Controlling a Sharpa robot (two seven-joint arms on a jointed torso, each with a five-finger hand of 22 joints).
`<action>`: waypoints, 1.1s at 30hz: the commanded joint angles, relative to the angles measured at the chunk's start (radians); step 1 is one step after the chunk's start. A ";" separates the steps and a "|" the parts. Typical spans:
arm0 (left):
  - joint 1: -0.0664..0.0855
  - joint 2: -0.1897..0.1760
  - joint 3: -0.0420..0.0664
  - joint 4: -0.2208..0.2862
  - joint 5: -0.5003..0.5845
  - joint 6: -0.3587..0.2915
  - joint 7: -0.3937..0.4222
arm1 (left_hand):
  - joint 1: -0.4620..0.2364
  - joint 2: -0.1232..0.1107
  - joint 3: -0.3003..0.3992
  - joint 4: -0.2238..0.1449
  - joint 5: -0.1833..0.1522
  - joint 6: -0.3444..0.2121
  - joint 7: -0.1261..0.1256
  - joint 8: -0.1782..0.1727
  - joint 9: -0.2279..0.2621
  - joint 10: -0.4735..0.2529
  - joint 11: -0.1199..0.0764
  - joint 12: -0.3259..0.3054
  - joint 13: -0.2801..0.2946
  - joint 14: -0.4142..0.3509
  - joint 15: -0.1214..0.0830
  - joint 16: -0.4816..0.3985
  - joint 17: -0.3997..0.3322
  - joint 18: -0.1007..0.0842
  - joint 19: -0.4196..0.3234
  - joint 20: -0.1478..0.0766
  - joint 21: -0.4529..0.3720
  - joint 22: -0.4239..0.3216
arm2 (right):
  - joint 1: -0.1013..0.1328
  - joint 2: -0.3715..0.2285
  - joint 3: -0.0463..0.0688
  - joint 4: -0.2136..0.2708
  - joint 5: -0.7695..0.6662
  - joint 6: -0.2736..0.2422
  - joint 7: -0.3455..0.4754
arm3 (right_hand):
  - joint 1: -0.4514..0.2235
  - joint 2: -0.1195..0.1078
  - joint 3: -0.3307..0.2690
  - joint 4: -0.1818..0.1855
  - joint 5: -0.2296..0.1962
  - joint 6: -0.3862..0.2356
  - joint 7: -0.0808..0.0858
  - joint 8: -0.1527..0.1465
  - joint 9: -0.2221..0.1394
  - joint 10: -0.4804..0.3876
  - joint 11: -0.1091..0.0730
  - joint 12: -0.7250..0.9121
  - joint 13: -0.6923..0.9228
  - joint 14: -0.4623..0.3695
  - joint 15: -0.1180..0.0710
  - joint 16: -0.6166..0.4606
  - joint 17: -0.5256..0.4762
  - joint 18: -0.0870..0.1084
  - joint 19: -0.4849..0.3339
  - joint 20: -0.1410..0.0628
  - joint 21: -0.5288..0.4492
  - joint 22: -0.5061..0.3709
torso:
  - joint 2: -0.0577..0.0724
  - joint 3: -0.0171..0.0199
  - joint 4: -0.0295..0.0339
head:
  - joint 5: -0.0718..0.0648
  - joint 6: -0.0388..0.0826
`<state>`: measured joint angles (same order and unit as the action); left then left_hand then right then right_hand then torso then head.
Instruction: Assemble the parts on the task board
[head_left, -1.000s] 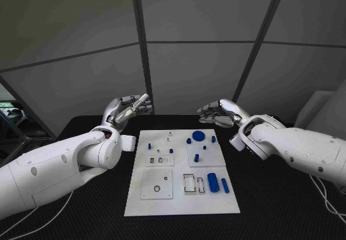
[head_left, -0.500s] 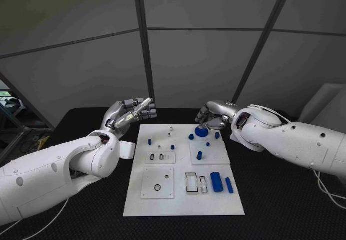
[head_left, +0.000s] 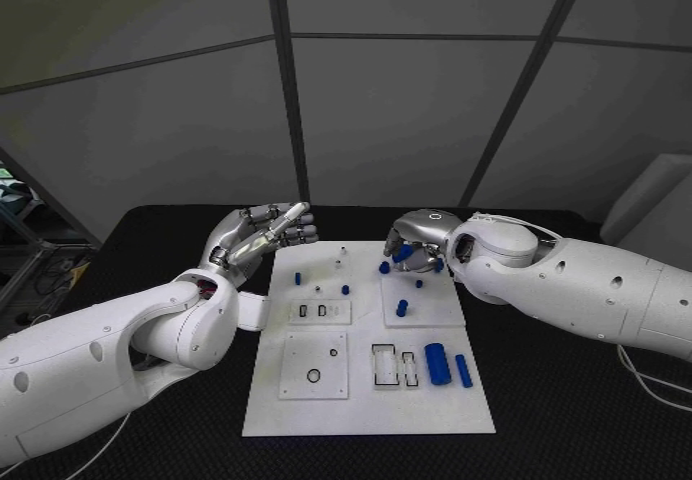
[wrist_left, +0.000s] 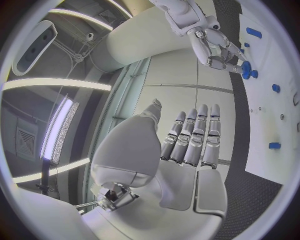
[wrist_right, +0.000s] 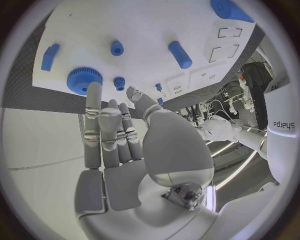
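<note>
The white task board (head_left: 361, 400) lies in the middle of the black table. My right hand (head_left: 414, 238) hovers over its far end, fingers partly curled and holding nothing. Its fingertips (wrist_right: 93, 90) sit right beside the blue gear (wrist_right: 84, 80), which the hand partly hides in the head view (head_left: 404, 256); whether they touch it I cannot tell. The left wrist view shows the same hand (wrist_left: 212, 42) bent over the gear (wrist_left: 248, 69). My left hand (head_left: 268, 233) is raised off the board's far left corner, fingers straight and side by side (wrist_left: 195, 140), empty.
A thick blue cylinder (head_left: 437, 357) and a thin blue bar (head_left: 463, 369) lie at the board's near right, beside rectangular slots (head_left: 384, 365). A blue peg (head_left: 402, 309) stands mid-board, small pegs (head_left: 299, 277) at the far left, a black ring (head_left: 313, 377) at the near left.
My right hand has come inward and down from beyond the board's far right corner to just over the blue gear. The left hand has hardly moved; the camera has shifted.
</note>
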<state>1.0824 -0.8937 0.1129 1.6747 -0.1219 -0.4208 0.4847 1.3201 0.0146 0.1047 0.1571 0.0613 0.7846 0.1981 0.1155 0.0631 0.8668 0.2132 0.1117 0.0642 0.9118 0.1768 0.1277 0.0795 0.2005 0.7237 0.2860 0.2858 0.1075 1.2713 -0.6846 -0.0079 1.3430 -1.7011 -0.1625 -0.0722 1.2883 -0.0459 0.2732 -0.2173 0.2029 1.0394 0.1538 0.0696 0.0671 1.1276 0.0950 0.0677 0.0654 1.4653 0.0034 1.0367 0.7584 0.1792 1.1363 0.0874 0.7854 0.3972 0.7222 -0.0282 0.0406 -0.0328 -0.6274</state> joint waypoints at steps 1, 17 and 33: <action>0.001 -0.002 0.001 0.008 -0.010 0.013 0.002 | 0.011 0.001 0.000 -0.007 0.001 0.008 0.059 -0.005 0.001 0.005 0.002 -0.007 0.000 -0.009 0.002 -0.004 -0.001 -0.019 0.006 -0.001 -0.001 -0.001 | 0.003 0.004 0.001 -0.002 -0.062 0.039 -0.026 | 0.001 -0.015 0.009 0.002 0.005 -0.010 -0.003 -0.004 -0.001 -0.011 0.001 -0.004 -0.001 0.030 0.007 0.021 0.021 0.004 -0.005 0.005 0.009 0.005 | 0.015 -0.0017 0.0038 | 0.000 0.005; 0.001 -0.010 0.001 0.023 -0.010 0.019 -0.004 | 0.010 0.001 0.000 -0.007 0.001 0.003 0.059 -0.006 0.001 0.005 0.002 -0.008 -0.001 -0.011 0.002 -0.006 -0.002 -0.019 0.006 -0.001 -0.002 -0.002 | 0.009 0.021 0.002 -0.013 -0.083 0.011 -0.026 | 0.007 -0.013 0.018 0.016 0.005 -0.027 -0.006 -0.004 -0.001 -0.024 0.003 0.000 0.001 0.031 0.009 0.094 0.102 0.005 -0.007 0.009 0.039 0.022 | 0.035 0.0006 0.0106 | 0.002 -0.002; 0.001 -0.010 0.001 0.007 -0.010 0.026 -0.010 | 0.011 0.002 0.000 -0.008 0.001 0.002 0.060 -0.007 0.000 0.004 0.003 -0.008 -0.001 -0.011 0.002 -0.008 -0.002 -0.019 0.006 -0.001 -0.002 -0.003 | 0.012 0.030 0.002 -0.012 -0.084 0.021 -0.016 | 0.007 -0.010 0.042 0.032 0.007 -0.022 -0.007 0.000 0.001 0.003 -0.003 0.007 0.003 0.036 0.005 0.167 0.189 0.005 -0.006 0.006 0.069 0.039 | 0.043 0.0012 0.0126 | -0.005 -0.006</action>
<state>1.0821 -0.9036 0.1132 1.6814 -0.1231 -0.4126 0.4730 1.3201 0.0146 0.1048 0.1571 0.0613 0.7845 0.1981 0.1117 0.0633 0.8668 0.2131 0.1081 0.0643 0.9081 0.1804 0.1221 0.0785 0.1997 0.7237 0.2860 0.2857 0.1054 1.2803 -0.6558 -0.0070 1.3313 -1.7771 -0.1458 -0.0946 1.2962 -0.0537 0.3101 -0.1857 0.2064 1.0193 0.1483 0.0694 0.0668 1.1245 0.0929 0.0678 0.0667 1.4652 0.0034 1.2006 0.9440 0.1791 1.1329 0.0908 0.8492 0.4348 0.7637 -0.0267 0.0523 -0.0360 -0.6319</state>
